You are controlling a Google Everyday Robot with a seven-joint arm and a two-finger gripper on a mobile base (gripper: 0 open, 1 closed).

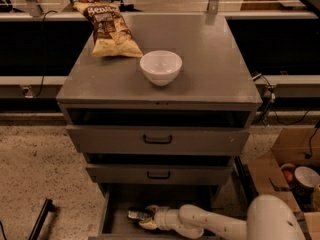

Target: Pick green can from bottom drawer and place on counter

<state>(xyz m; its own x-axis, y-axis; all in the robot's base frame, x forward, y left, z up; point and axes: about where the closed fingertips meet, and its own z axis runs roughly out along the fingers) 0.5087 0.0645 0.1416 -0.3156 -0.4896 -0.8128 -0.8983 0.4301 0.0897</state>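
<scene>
The bottom drawer (114, 209) of the grey cabinet is pulled open at the bottom of the camera view. The green can (136, 214) lies on its side inside it, dark with a shiny silver end showing. My gripper (145, 217) reaches into the drawer from the right on its white arm and sits right at the can, around its right end. The counter (210, 59) is the flat grey cabinet top above.
A white bowl (160, 67) sits at the middle of the counter and a bag of chips (109, 30) on its left half. Two drawers with black handles (158, 139) are slightly open above the bottom one. A cardboard box (287, 169) with items stands on the floor at right.
</scene>
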